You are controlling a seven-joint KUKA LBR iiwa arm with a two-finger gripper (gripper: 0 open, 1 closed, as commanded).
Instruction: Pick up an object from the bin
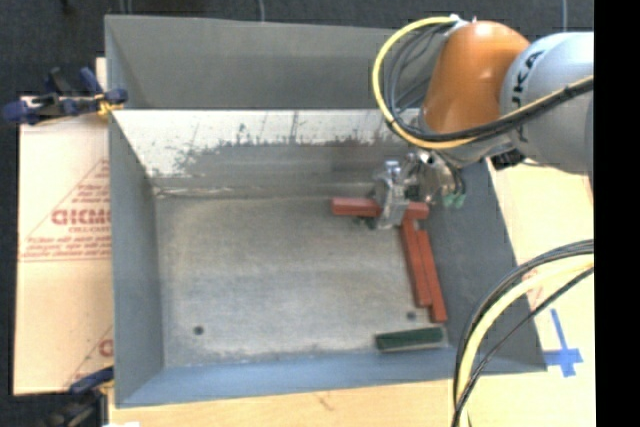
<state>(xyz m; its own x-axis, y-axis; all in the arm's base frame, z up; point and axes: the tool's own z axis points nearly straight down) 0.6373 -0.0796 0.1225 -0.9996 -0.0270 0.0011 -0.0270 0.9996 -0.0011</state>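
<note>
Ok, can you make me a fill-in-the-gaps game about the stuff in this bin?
1. The long stick lying in the bin is ___.
2. The block near the bin's front wall is dark ___.
3. Seen from the camera, the gripper hangs over the bin's ___ half.

Missing words: red, green, right.

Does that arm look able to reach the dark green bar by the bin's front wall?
Probably yes: the dark green bar lies uncovered on the floor, though the front wall is close. The gripper hangs over the red bars nearby.
</note>
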